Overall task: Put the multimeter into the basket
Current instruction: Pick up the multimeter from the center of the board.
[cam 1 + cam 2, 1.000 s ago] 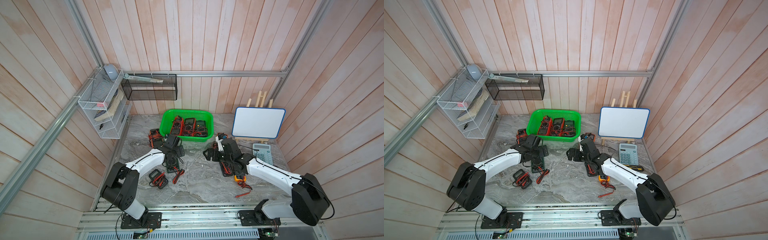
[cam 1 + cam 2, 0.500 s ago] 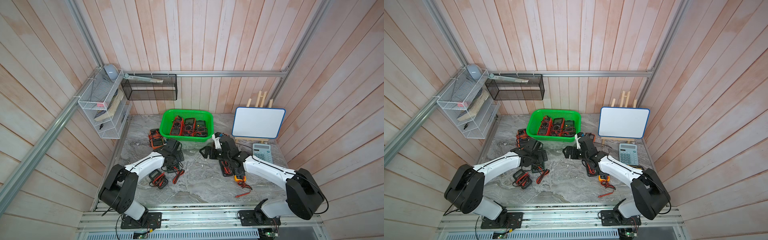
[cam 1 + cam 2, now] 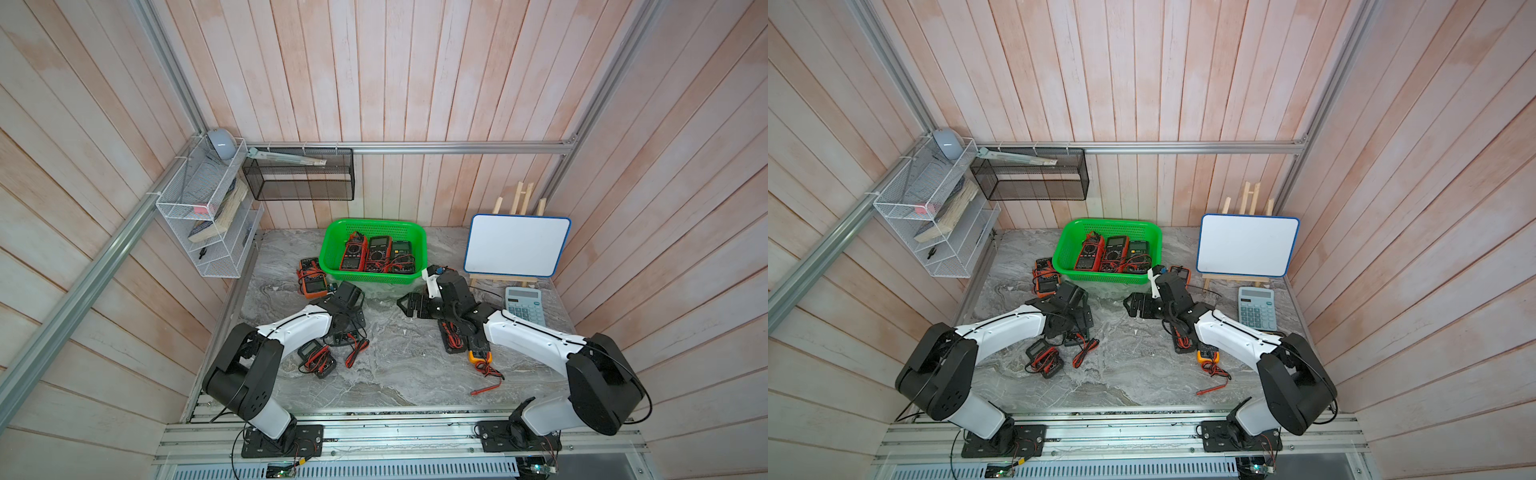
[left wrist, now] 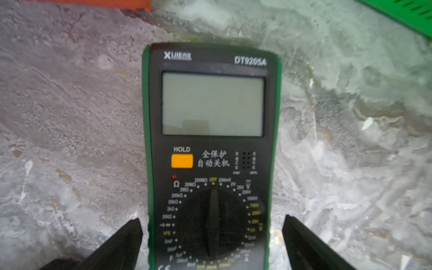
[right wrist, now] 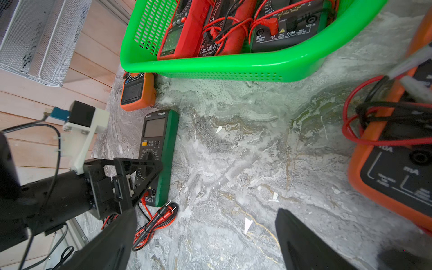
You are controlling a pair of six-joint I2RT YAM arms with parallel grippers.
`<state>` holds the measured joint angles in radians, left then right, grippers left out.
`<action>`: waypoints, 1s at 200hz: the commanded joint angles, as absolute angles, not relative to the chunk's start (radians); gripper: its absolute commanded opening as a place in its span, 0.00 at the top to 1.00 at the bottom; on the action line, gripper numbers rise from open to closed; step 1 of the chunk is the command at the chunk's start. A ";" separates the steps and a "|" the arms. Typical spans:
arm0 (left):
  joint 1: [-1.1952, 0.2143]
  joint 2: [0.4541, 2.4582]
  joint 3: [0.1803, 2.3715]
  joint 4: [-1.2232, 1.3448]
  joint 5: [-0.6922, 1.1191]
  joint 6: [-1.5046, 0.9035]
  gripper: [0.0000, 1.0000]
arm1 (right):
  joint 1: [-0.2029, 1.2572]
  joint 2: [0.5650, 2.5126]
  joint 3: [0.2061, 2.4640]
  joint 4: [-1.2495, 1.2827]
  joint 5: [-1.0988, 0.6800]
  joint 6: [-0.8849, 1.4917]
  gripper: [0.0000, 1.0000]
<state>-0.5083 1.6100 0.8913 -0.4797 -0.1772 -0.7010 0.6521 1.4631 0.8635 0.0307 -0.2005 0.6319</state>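
A green-cased multimeter lies flat on the marble table, screen up, also seen in the right wrist view. My left gripper is open and straddles its dial end, with a gap at each finger. Both top views show that gripper covering most of the meter. The bright green basket stands just behind and holds three multimeters. My right gripper is open over bare table in front of the basket, also visible in a top view.
Other multimeters lie loose: an orange one left of the basket, one beside the left arm, a yellow one under the right arm, an orange one by the right gripper. A whiteboard and calculator sit right.
My left gripper has come back from the basket toward the front and down over the green-cased multimeter. The right gripper has swung slightly left. Both stayed open.
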 commanded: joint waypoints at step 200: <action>-0.524 1.425 1.030 -0.561 -0.133 -0.628 1.00 | 0.550 1.474 0.946 0.144 -0.280 0.726 0.02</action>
<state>-0.5243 1.4677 0.9474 -0.5549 -0.1265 -0.6666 0.5751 1.4715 0.9089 0.0837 -0.2398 0.6884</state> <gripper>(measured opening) 0.854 0.984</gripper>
